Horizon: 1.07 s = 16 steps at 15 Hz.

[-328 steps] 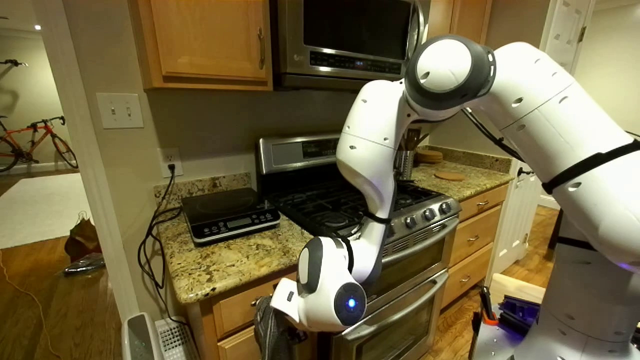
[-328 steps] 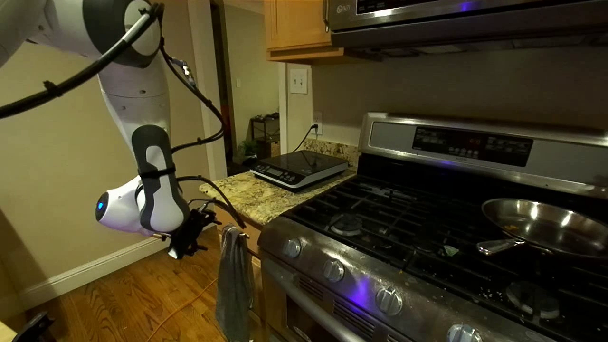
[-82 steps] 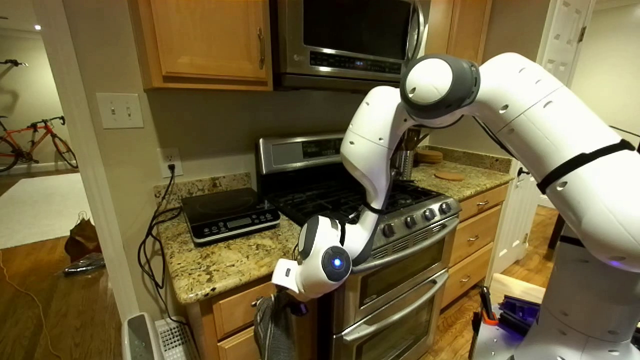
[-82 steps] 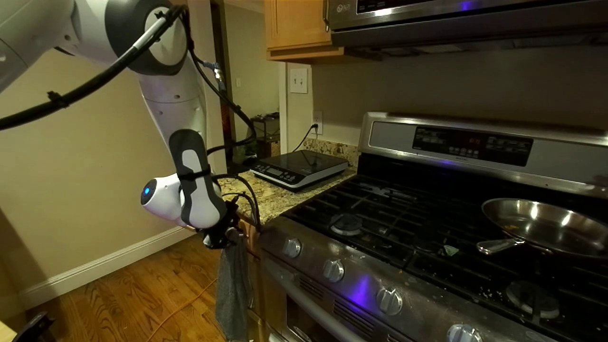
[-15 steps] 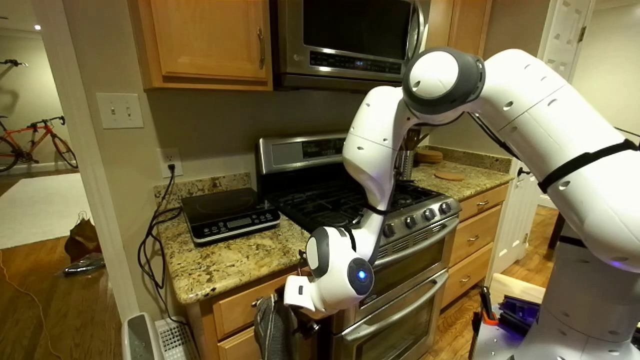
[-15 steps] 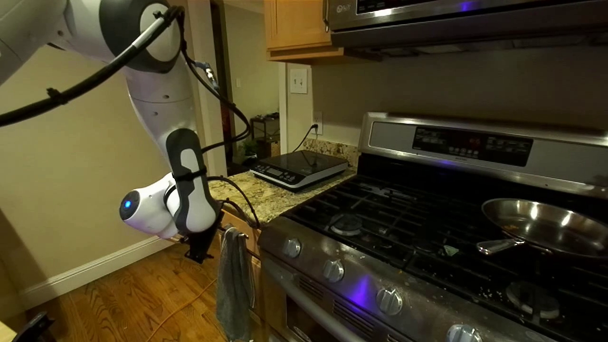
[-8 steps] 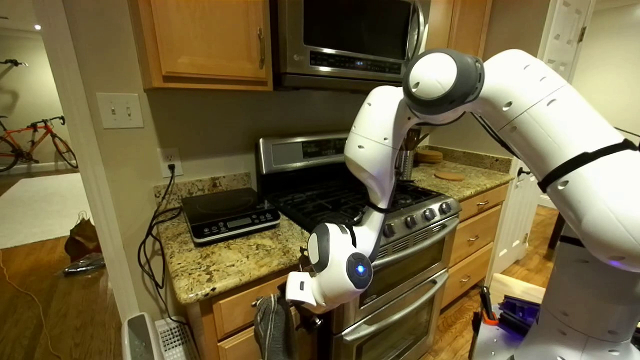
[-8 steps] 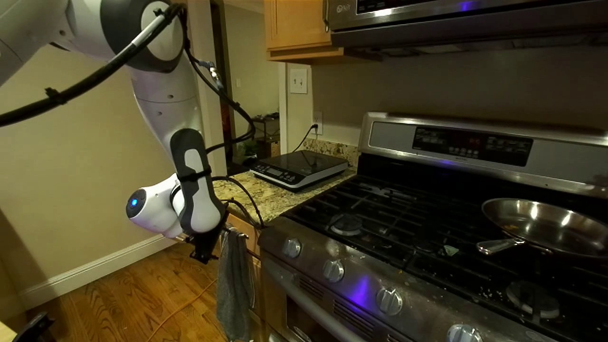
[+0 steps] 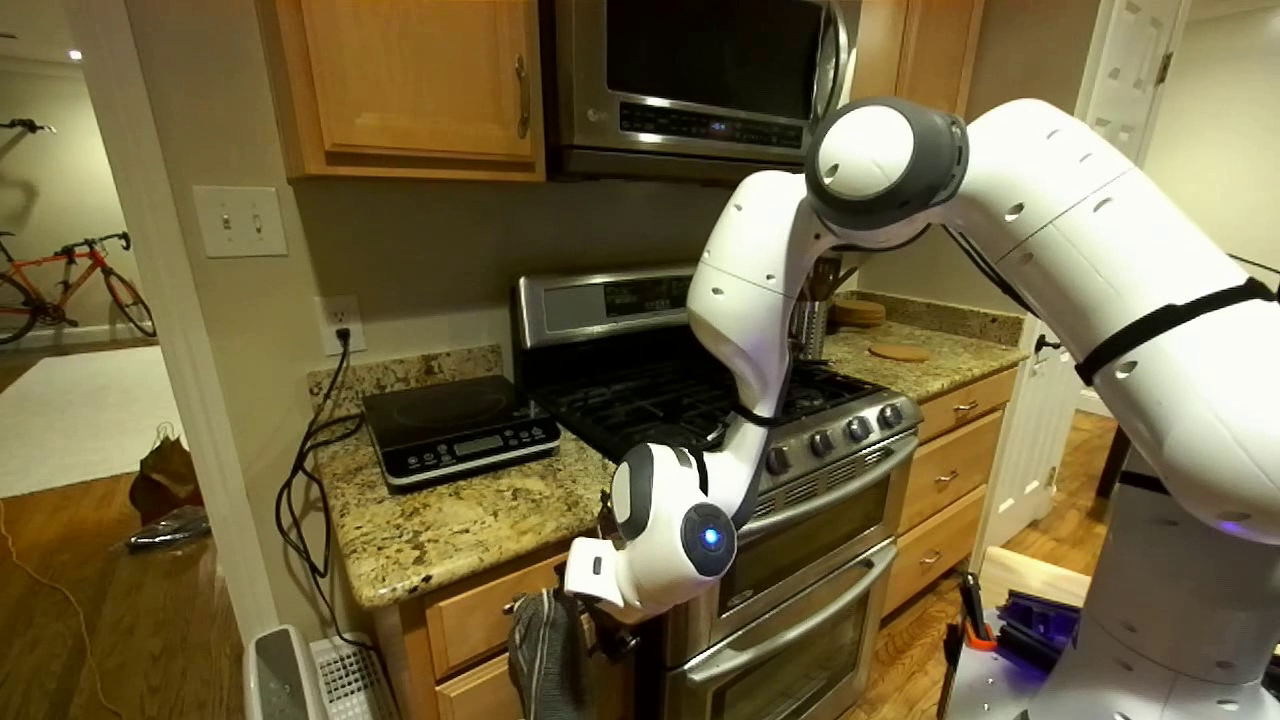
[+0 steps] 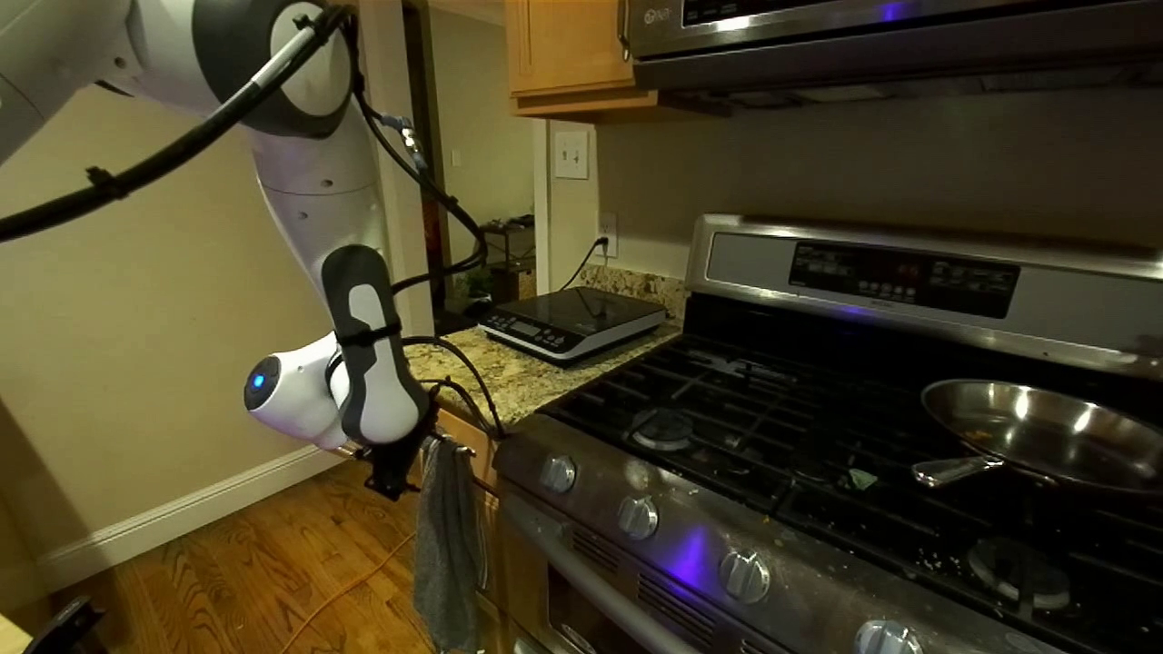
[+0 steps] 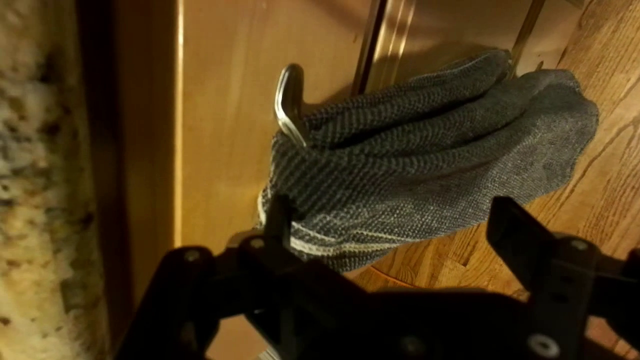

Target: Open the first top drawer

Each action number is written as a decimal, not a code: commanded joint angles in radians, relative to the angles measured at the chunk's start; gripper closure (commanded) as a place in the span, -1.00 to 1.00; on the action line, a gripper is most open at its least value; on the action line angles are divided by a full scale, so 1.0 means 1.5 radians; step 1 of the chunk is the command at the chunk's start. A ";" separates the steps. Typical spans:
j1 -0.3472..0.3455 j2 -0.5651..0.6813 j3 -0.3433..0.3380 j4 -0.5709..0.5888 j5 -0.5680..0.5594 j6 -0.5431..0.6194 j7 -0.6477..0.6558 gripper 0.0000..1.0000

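The first top drawer [image 9: 470, 625], a low honey-coloured wood front under the stone counter, sits flush in its cabinet. It also shows in the wrist view as a flat drawer front [image 11: 225, 125] with a curved metal handle [image 11: 289, 97]. A dark grey towel [image 11: 425, 160] hangs over that handle and covers part of it. My gripper [image 11: 390, 207] stands open in front of the towel, holding nothing, its black fingers [image 11: 515, 232] spread wide apart. In an exterior view the gripper [image 10: 391, 472] is beside the towel's upper part; whether it touches cannot be told.
Granite counter [image 9: 450, 530] juts out above the drawer, bearing a black portable cooktop [image 9: 460, 430]. Beside it stands the range, with its oven handle [image 9: 830, 495] and knobs. A steel pan [image 10: 1054, 436] sits on the burners. A white appliance [image 9: 285, 670] stands by the wall.
Several seconds ago my hand was closer to the towel and handle; it then drew back. Over the last second it has risen slightly and shifted towards the cabinet. Drawer and towel look unchanged.
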 commanded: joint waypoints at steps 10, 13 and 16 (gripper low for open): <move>-0.016 0.018 -0.004 0.064 0.119 0.020 0.002 -0.97; -0.022 0.047 -0.005 0.095 0.143 0.036 0.002 -0.55; -0.025 0.070 -0.005 0.120 0.156 0.038 0.008 -0.14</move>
